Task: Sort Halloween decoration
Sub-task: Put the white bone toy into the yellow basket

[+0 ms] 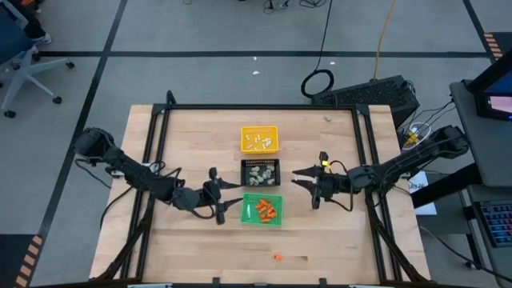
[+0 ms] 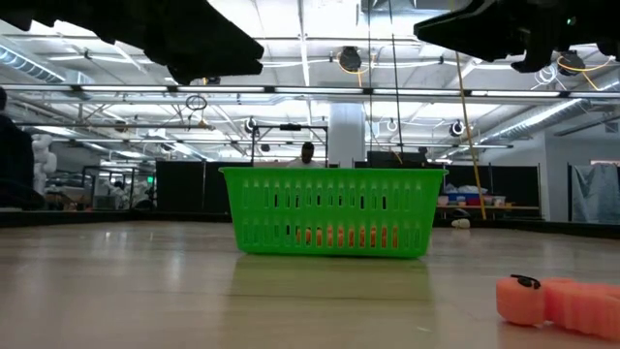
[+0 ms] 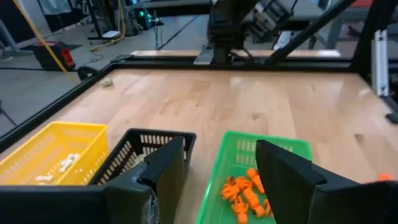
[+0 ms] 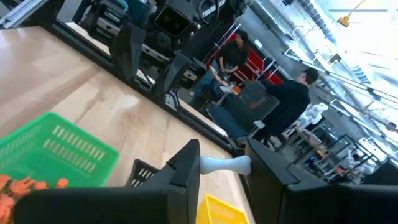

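Observation:
Three square trays stand in a row mid-table: a yellow tray [image 1: 260,138] with white sticks farthest back, a black tray [image 1: 260,171] with beige-grey lumps, and a green tray [image 1: 262,208] with orange bits nearest. A lone orange bit [image 1: 278,257] lies on the wood near the front edge, and looms large in the low view [image 2: 557,301]. My left gripper [image 1: 216,194] hovers open just left of the green tray, nothing between its fingers [image 3: 168,168]. My right gripper [image 1: 302,182] hangs right of the black tray, shut on a thin white stick [image 4: 225,165]. My right gripper holds the white stick between its two fingers; the stick spans the gap, one end [image 4: 205,163] at one finger and the knobbed end [image 4: 244,165] at the other. The fingers reach in about level from the table's right. The stick is lifted clear of table and trays.
A black frame rail [image 1: 264,107] runs round the table. Bare wood lies in front of the trays and on both sides. People sit and stand beyond the table [image 4: 292,93] in the right wrist view. A grey scrap [image 3: 107,81] lies near the far corner.

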{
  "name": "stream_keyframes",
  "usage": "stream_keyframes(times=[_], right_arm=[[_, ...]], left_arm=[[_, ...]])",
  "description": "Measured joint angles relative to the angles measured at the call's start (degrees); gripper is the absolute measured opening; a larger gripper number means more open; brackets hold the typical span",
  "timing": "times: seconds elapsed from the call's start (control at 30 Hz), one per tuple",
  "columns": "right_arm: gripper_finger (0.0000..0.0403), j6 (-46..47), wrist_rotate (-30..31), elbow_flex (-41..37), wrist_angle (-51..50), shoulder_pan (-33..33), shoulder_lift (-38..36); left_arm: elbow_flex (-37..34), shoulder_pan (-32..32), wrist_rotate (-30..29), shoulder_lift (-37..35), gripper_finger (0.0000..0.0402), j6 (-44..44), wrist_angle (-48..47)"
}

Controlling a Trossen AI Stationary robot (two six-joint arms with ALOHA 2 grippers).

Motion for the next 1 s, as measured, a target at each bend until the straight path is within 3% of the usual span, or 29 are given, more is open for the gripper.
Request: stream_keyframes(times=[0.23,0.63,1.0], right_arm=[[0.0085,-2.5,0.0,0.0,-0.3,0.0,0.0],[0.0091,-6.7,0.2,0.0,-0.2,-0.2,0.0],[0.0093,6.9,0.3,0.7,1.9,-5.9,0.0]], left_arm=[[0.0,1.1,0.0,0.0,0.02,4.3,-1.5],[0.0,1.9,0.3,0.0,0.02,4.1,-1.5],[0.0,2.5,0.0,0.0,0.02,3.9,-1.5]])
